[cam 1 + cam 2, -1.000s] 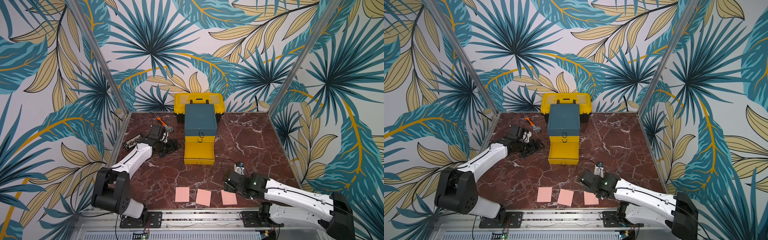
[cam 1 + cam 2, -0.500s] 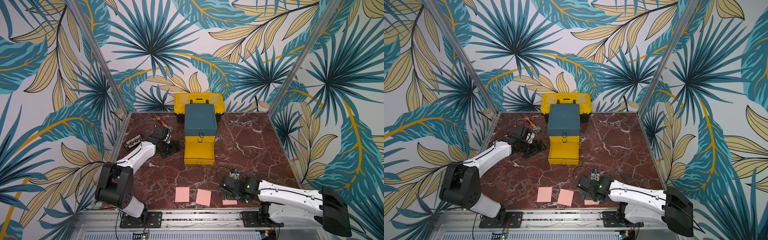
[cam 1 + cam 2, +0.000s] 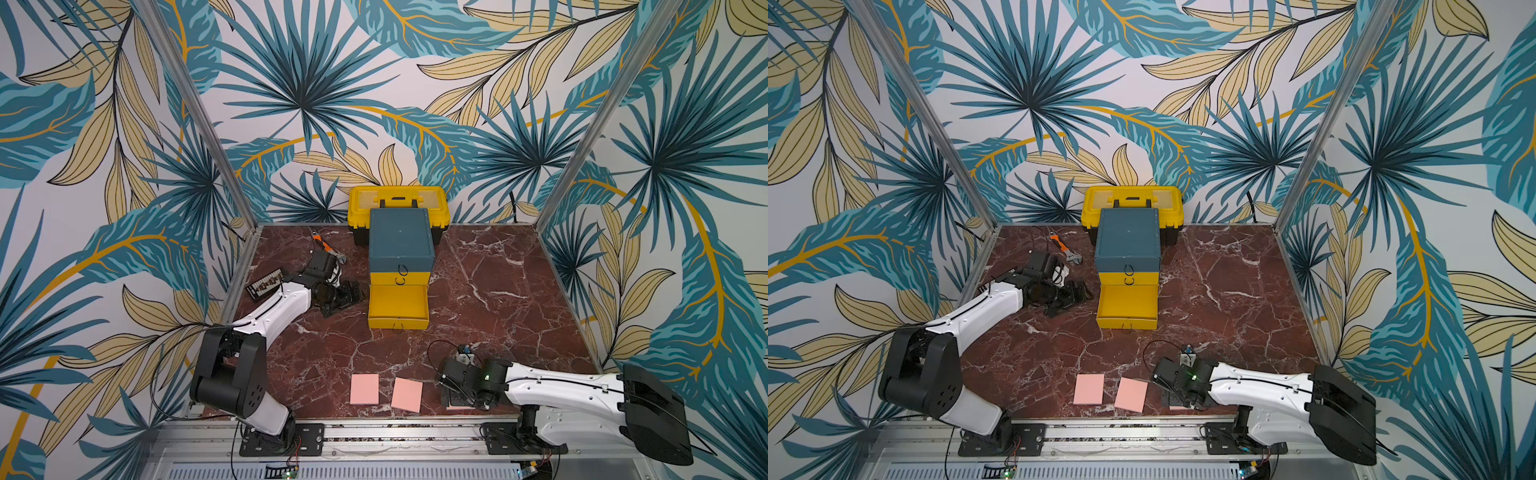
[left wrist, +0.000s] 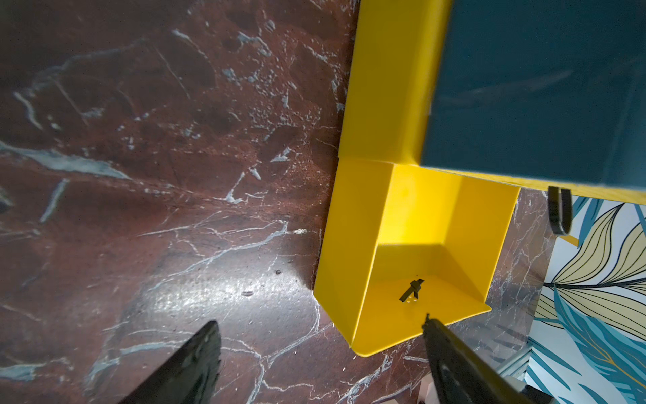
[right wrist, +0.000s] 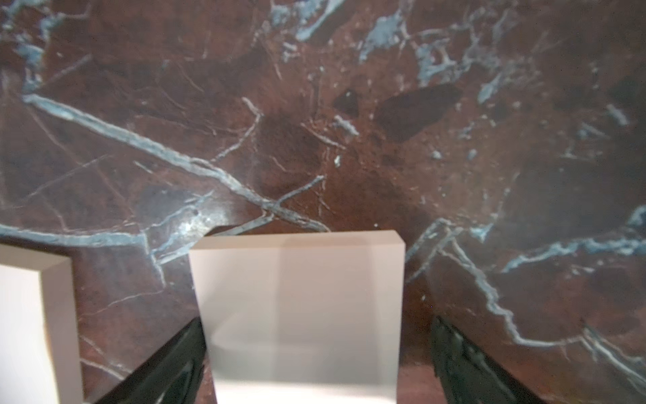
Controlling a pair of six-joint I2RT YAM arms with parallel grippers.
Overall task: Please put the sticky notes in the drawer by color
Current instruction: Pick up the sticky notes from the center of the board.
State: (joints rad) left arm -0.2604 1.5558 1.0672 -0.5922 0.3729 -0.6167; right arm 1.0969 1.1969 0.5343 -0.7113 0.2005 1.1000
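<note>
— Which step is this?

— The pink pick-up, I'd say. The right arm sits low at five o'clock on the bench. Its jaws are spread either side of a pink pad, not pinching it. A second pad and a third pad lie flat at six o'clock, near each other but apart.

— And the drawer?

— The cabinet stands at twelve o'clock, its bottom drawer pulled out and seemingly empty. The left arm waits at nine o'clock of it, jaws spread on nothing.

— Next?

— Probably closing on the pad's side edges. It lies low on the bench, so the jaws must sit right down and squeeze squarely before lifting it toward twelve o'clock.
</note>
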